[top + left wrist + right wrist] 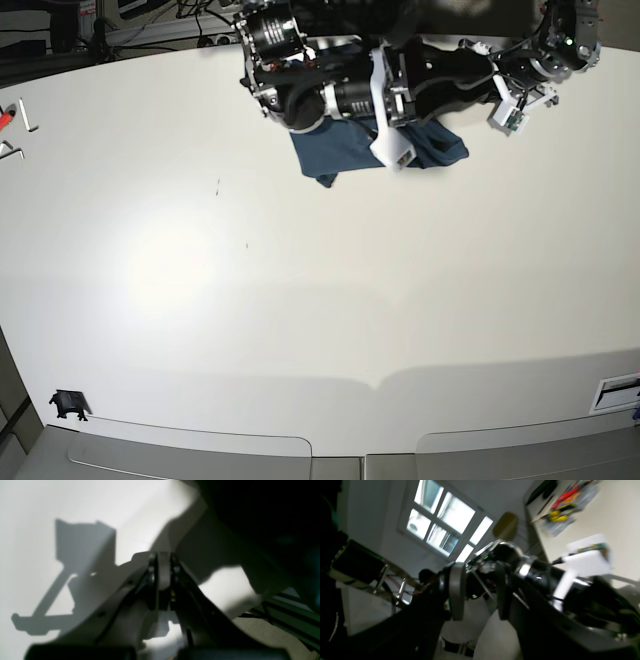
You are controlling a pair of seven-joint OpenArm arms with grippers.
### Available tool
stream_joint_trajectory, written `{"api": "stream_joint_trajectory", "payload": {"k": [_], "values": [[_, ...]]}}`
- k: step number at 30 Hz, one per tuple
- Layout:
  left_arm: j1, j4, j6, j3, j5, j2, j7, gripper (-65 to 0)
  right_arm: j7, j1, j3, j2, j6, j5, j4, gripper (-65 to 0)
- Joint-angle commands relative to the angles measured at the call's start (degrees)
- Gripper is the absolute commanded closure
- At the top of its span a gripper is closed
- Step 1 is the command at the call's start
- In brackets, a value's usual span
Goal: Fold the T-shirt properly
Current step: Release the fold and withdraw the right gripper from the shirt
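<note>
Shirt: the T-shirt (330, 160) lies bunched in a dark blue heap at the far edge of the desk (300, 300), under the right arm and nowhere near flat.
Left tool: the left tool (163, 573) is clenched, pads pressed together with no cloth seen between them, over bare white desk.
Right tool: the right tool (478, 592) has its jaws parted and grasps nothing; it is tipped up toward a window (445, 517), away from the cloth.
Step in hand: judging by the heap, the job is to spread the shirt out before any fold.
Doing it well: each tool should take one separate edge or corner, a single layer only, and draw the shirt toward the open middle of the desk, keeping tension even so it lies smooth.
Hidden: the right arm covers most of the shirt in the base view; collar, sleeves and hem cannot be told apart.
Unclear: the dark mass at the upper right of the left wrist view may be cloth or arm; both wrist views are blurred.
</note>
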Motion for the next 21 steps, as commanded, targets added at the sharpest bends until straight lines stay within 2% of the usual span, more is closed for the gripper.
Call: {"api": "stream_joint_trajectory", "payload": {"k": [1,4,7,16,21], "values": [[0.04,0.7,-0.17,-0.26,-0.55,-0.68,-0.98,0.0,0.88,0.81,-0.09,-0.48,0.32,1.85,1.18,-19.2],[0.04,0.72,-0.17,-0.26,-0.55,-0.68,-0.98,0.0,0.88,1.18,1.81,-0.46,0.32,1.85,2.99,-19.2],[0.07,0.72,-0.17,-0.26,-0.57,-0.68,-0.98,0.0,0.88,1.57,6.82,-0.44,0.32,1.85,6.38,-19.2],[0.04,0.7,-0.17,-0.26,-0.57,-0.68,-0.98,0.0,0.88,1.6,31.87,-0.09,0.32,1.85,8.85,-19.0],[0.04,0.7,-0.17,-0.26,-0.57,-0.68,-1.01,0.0,0.88,1.57,44.41,3.06,0.32,1.85,8.85,-18.1]]}}
